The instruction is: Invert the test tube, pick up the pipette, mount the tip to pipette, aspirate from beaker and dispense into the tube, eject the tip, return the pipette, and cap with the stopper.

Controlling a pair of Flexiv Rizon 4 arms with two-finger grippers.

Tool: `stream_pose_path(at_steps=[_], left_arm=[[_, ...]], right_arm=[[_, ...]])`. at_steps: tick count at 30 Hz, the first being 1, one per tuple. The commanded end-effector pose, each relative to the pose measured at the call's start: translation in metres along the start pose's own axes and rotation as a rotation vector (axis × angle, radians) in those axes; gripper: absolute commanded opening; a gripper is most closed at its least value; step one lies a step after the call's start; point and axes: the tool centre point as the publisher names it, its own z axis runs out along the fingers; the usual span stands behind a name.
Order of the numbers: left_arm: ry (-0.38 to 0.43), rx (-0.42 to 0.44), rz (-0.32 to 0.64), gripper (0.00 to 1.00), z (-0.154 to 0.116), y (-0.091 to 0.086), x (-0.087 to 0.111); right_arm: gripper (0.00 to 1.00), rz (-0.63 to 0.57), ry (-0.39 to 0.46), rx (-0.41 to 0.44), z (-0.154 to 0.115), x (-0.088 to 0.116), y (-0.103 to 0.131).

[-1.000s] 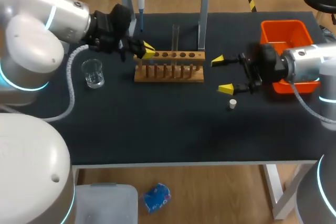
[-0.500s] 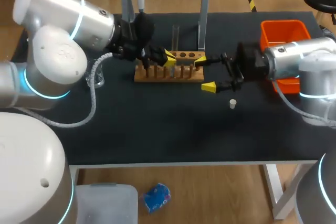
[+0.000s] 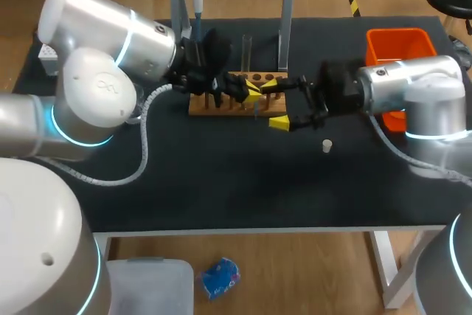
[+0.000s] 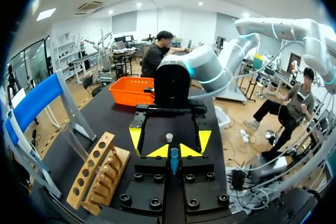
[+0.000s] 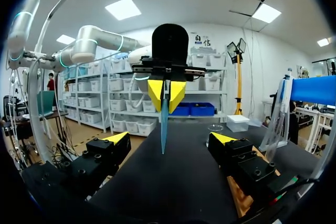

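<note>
Left gripper [image 4: 170, 151] pinched tight on a blue pipette tip [image 5: 163, 124]; right gripper [image 5: 169, 141] spread wide. Right arm reaches in level, left slants down, grippers nose to nose beside the wooden rack [image 4: 97, 174]. Tip's long axis is roughly vertical, narrow end toward the table.

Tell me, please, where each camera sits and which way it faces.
Head: above and behind, looking down on the rack; left arm and right arm at the sides.
Left wrist: on the left arm, looking past the left claw at the open right claw.
Right wrist: on the right arm, between its own fingers, facing the left claw.
Shared: both wrist views show the blue tip.
</note>
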Motion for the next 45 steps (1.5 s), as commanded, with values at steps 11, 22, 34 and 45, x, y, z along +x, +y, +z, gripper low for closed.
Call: stream_pose_path(at_steps=[11, 22, 34, 45], left_arm=[[0.008, -0.012, 0.014, 0.0, 0.013, -0.002, -0.003], [0.017, -0.03, 0.031, 0.0, 0.017, -0.005, -0.002], [0.02, -0.044, 0.032, 0.0, 0.018, -0.004, -0.002], [0.025, -0.051, 0.028, 0.0, 0.021, -0.002, -0.002]], right_arm=[[1.0, -0.018, 0.008, -0.007, 0.016, -0.004, -0.002], [0.46, -0.024, 0.012, -0.015, 0.021, -0.007, -0.001], [0.24, -0.014, 0.003, -0.02, 0.019, -0.005, -0.003], [0.0, -0.011, -0.002, -0.031, 0.019, -0.004, -0.004]])
